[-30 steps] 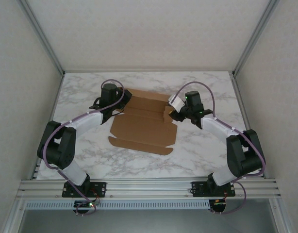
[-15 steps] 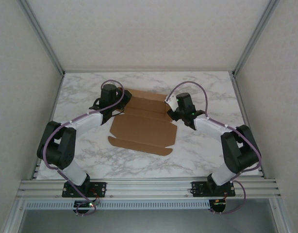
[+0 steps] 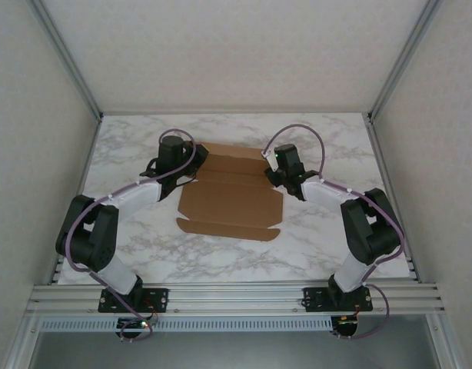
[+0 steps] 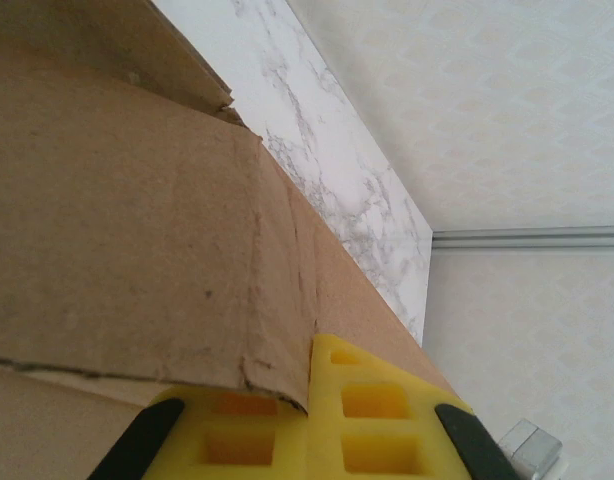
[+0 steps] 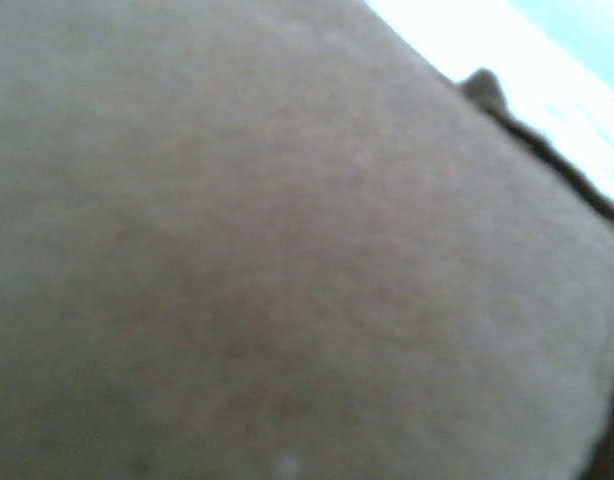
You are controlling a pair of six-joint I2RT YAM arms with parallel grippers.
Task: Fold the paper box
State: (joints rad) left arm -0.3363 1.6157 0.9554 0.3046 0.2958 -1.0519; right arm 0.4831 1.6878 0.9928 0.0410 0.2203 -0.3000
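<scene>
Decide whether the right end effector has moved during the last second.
Yes. The right end effector has turned while staying at the right side of the paper box.

A white, grey-veined marble table (image 3: 313,246) sits between pale textured walls (image 3: 236,54), framed by slanting aluminium posts (image 3: 65,58); a ribbed metal rail (image 3: 236,296), probably aluminium, crosses the near edge.
</scene>
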